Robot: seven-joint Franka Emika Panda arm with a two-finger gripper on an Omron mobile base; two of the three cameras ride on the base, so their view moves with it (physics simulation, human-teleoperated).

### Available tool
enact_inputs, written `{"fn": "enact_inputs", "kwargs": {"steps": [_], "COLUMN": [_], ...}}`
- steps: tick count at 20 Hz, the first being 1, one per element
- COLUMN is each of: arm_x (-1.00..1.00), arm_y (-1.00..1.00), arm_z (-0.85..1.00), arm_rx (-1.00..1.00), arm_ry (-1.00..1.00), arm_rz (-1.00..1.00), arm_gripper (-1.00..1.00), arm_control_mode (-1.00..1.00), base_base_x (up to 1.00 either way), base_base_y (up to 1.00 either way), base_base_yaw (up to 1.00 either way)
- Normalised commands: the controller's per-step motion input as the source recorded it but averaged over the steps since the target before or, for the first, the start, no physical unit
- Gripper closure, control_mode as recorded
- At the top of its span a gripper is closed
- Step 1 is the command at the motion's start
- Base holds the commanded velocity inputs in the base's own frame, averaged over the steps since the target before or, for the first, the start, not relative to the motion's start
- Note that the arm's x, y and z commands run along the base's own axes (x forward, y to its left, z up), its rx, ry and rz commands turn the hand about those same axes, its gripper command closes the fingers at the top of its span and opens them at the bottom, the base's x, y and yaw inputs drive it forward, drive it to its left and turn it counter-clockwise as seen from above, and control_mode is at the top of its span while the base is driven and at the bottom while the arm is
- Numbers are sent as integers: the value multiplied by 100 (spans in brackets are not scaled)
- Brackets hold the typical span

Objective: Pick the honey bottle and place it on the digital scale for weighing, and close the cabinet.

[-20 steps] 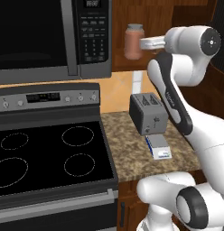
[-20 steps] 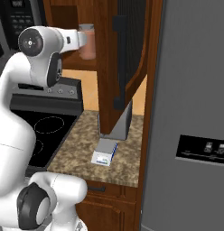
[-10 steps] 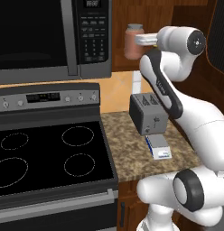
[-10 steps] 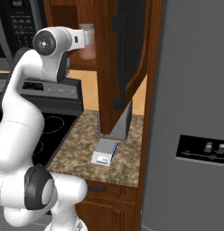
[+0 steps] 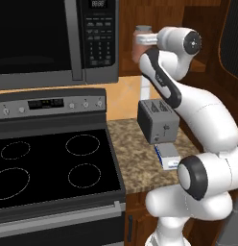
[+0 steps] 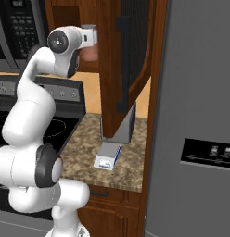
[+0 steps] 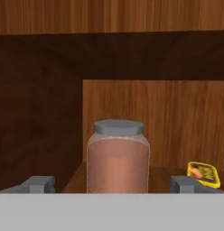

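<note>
Pincer (image 7: 112, 184) raised at cabinet (image 6: 112, 69) shelf height, jaws spread wide, wider than honey bottle (image 7: 118, 158). Fingertips (image 7: 39, 184) flank bottle on both sides, gaps visible, nothing gripped. Honey bottle upright on cabinet shelf, grey lid on top, centred between fingers. Small yellow package (image 7: 203, 174) on same shelf, off to one side. Cabinet door hangs open. Digital scale (image 5: 166, 154) on counter (image 5: 135, 158) below, just in front of grey toaster (image 5: 157, 121).

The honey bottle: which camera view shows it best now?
The hand view: the honey bottle stands centered and upright, grey lid on, between the tool's open fingertips. The left base view shows just its top and left side behind the wrist; the right base view, a blurred patch.
</note>
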Motion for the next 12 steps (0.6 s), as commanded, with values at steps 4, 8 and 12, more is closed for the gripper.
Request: {"fn": "enact_inputs", "kwargs": {"steps": [4,8,12], "arm_x": [30,31,37], "arm_y": [0,1,0], "arm_z": [22,22,3], "arm_rx": [0,0,0], "arm_ry": [-1,0,2], "arm_rz": [0,0,0], "arm_gripper": [-100,-100,-100], "arm_control_mode": [-100,-100,-100], "base_base_x": [0,0,0], "base_base_y": [0,0,0], "base_base_yaw": [0,0,0]}}
